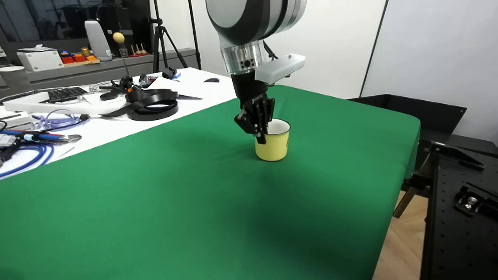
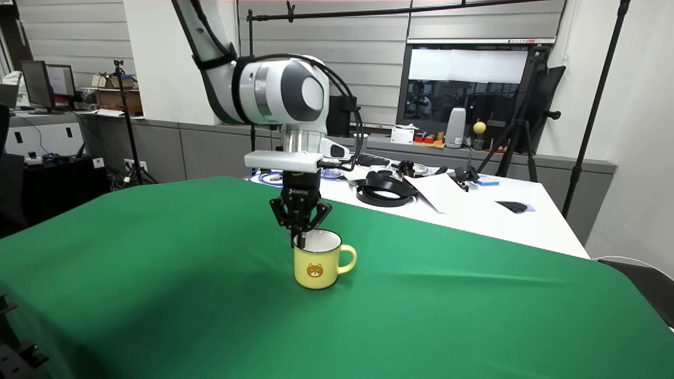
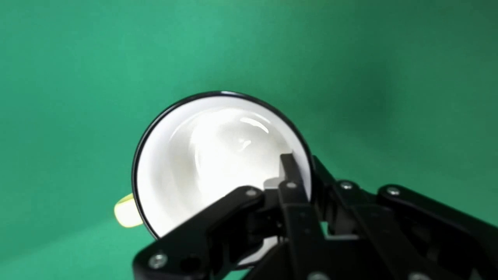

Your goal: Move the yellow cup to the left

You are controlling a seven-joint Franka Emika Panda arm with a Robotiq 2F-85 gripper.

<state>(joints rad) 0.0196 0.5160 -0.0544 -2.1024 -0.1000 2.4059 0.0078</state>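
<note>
Table (image 1: 148,210): takes up much of both exterior views, spread with green cloth (image 2: 474,326) that is creased in places and bends down over the edge.
Desk (image 2: 474,205): white, alongside the table, cluttered with cables (image 1: 58,123).
Arm (image 2: 263,89): white and grey, reaching in from above, its end turned down over the table.
Strap (image 1: 153,115): black, coiled on the desk, near the table's edge.
Case (image 2: 281,159): white, slim, jutting sideways from the arm's end.
Pincer (image 3: 307,171): black, pointing down, closed with one wall of the cup (image 2: 318,259) pinched between its tips; in the wrist view one finger (image 3: 290,167) reaches into the mouth and the other runs down the outside.
Cup: pale yellow outside, white within; upright, apparently touching the cloth, well in from the table's edges and below the arm's end. In the wrist view its mouth faces the camera, bright glare inside, its lower part covered by the pincer.
Rim (image 3: 218,93): thin, black, circling the mouth as far as it shows.
Handle (image 2: 353,258): yellow, a single loop on the cup's side, roughly across the mouth from the pincer.
Face (image 2: 315,271): brown, animal-like, with small ears and a pale muzzle, on the cup's side.
</note>
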